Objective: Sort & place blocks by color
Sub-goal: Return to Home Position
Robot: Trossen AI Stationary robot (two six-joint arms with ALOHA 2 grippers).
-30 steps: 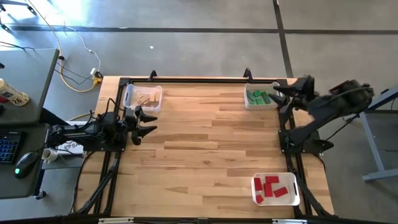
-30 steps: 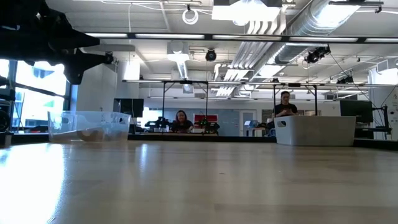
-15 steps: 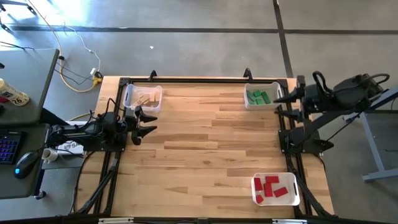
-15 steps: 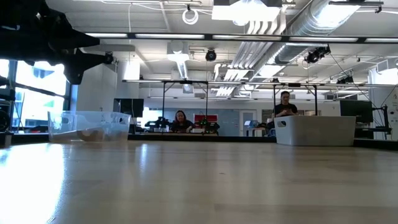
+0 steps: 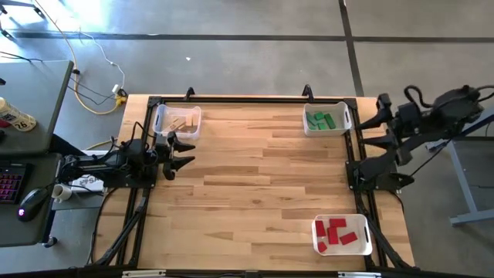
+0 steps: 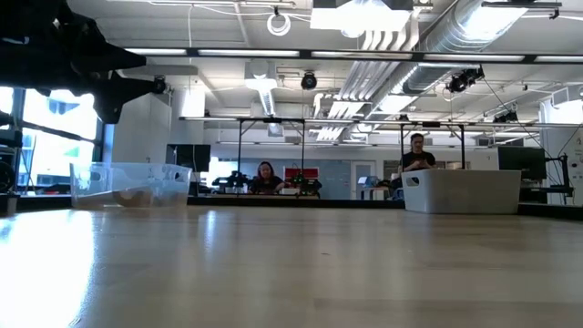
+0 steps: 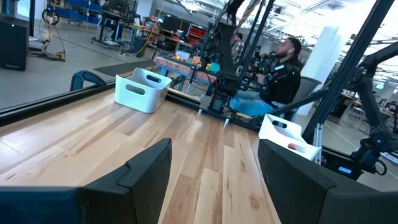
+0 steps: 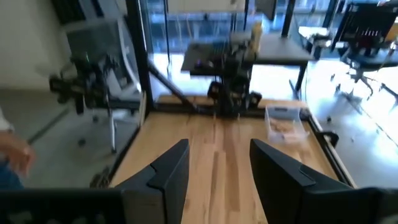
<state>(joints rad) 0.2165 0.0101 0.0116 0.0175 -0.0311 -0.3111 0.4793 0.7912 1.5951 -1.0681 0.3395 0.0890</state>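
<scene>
Left fingers (image 7: pixel 146 174): you have them about half open with nothing between them; bare wood shows through the gap in the left wrist view. The left gripper (image 5: pixel 187 152) hangs over the left edge of the light wooden table (image 5: pixel 255 177), pointing toward the middle, just beside the clear rectangular plastic bin (image 5: pixel 159 123) but not over it.

Right fingers (image 8: pixel 163 174): only partly open, and empty. In the high view your right gripper (image 8: pixel 219 149) sits outside the table's right rail, arm folded back, near the pale handled plastic bin (image 5: pixel 306 128) and apart from it.

Blocks, high view:
- tan plain-wood blocks (image 5: pixel 179 122): inside the clear bin, at the far left corner.
- green painted blocks (image 5: pixel 320 120): inside the pale handled bin, at the far right corner.
- red painted blocks (image 5: pixel 336 232): inside the white rectangular bin (image 5: pixel 343 251), at the near right corner, well apart from both grippers.

Low view: clear bin at left with tan pieces showing through its wall, pale bin at right. Two seated people (image 6: pixel 265 179) show in the room beyond the table.
</scene>
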